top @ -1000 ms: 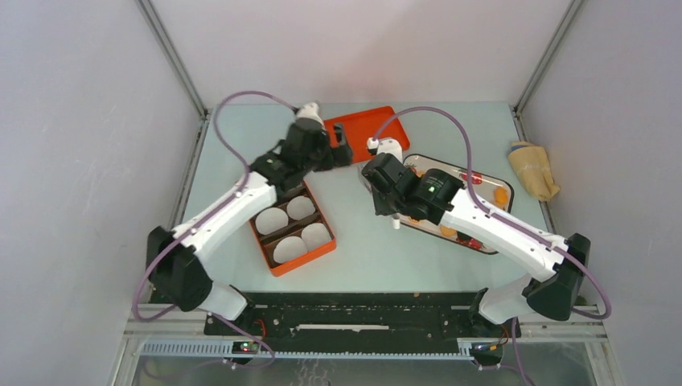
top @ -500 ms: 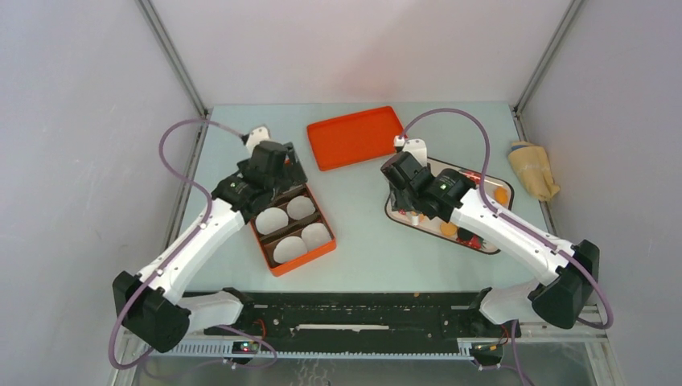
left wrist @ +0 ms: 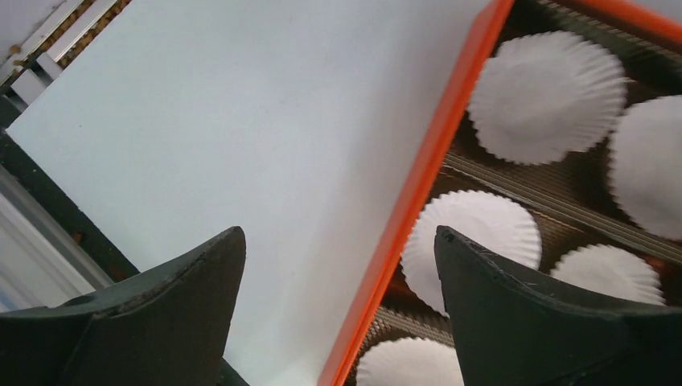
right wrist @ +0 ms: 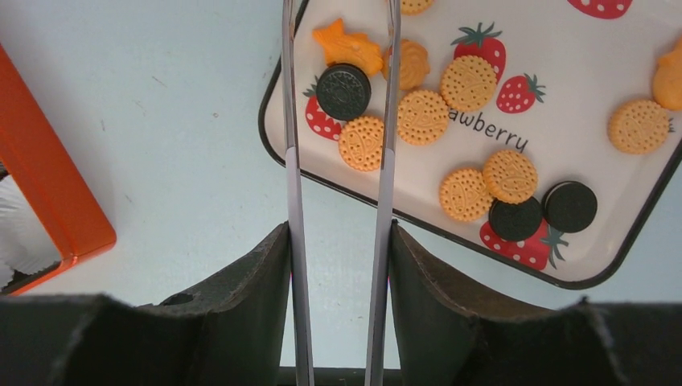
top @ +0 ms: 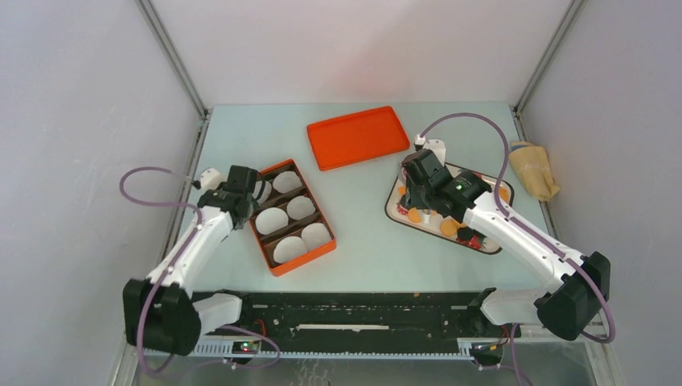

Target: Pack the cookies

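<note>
Several round orange-yellow cookies (right wrist: 424, 117) lie on a strawberry-print tray (right wrist: 563, 96) with a few dark sandwich cookies (right wrist: 343, 91). In the top view the cookies (top: 412, 215) show on the tray (top: 394, 211) at the right. My right gripper (right wrist: 339, 233) is shut on metal tongs (right wrist: 293, 161). The tong arms reach over the tray's left end, a cookie (right wrist: 361, 144) between them below; their tips are out of view. My left gripper (left wrist: 338, 241) is open and empty over the left rim of the orange box (left wrist: 434, 161) holding white paper cups (left wrist: 547, 84).
The orange box (top: 310, 257) sits left of centre, its orange lid (top: 358, 137) flat at the back. A tan cloth (top: 532, 169) lies at the far right edge. The box corner (right wrist: 48, 185) shows left of the tongs. The right gripper (top: 414, 193) hangs over the tray's left end.
My left arm has pulled back from the lid to the box's left side. My right arm has moved right with the tongs, from beside the tray to over its left end.
</note>
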Robot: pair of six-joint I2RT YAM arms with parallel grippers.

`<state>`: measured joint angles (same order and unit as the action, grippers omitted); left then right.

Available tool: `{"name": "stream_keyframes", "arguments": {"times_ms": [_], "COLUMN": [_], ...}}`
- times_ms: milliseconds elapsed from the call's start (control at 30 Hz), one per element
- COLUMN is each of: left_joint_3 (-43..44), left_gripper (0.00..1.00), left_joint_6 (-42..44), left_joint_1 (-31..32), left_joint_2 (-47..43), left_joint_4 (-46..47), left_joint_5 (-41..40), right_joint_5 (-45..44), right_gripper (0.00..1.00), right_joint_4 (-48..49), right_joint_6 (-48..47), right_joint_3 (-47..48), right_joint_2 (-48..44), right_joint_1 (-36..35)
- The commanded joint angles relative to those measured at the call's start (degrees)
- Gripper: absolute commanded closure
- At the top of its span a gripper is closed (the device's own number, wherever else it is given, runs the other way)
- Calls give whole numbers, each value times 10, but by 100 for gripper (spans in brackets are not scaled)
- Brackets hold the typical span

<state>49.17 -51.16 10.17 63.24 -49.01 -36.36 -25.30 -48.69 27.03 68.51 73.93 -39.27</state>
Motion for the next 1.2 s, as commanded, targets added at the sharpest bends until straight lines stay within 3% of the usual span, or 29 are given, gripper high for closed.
{"name": "stream_keyframes", "arguments": {"times_ms": [0,300,433,1033,1167], "left_joint_3": [-9,40,47,65,63], "left_gripper": [9,9,10,11,11], "left_joint_6": [-43,-43,-38,2,7], "left_joint_1": [-25,-49,-47,14,28], "left_joint_2": [79,255,292,191,162], "left_joint_4": [11,72,97,135,134], "left_joint_5": [-27,-5,8,64,68], "right_joint_5": [13,39,46,54,57], "right_gripper": [48,48,47,45,49], "right_joint_4": [47,54,70,149,152], "right_joint_6": [-20,-19,-15,-14,-12], "right_joint_3": [2,-40,-65,-73,-74], "right_joint_2": [-30,-47,-41,75,82], "right_joint_1": [19,78,104,138,141]}}
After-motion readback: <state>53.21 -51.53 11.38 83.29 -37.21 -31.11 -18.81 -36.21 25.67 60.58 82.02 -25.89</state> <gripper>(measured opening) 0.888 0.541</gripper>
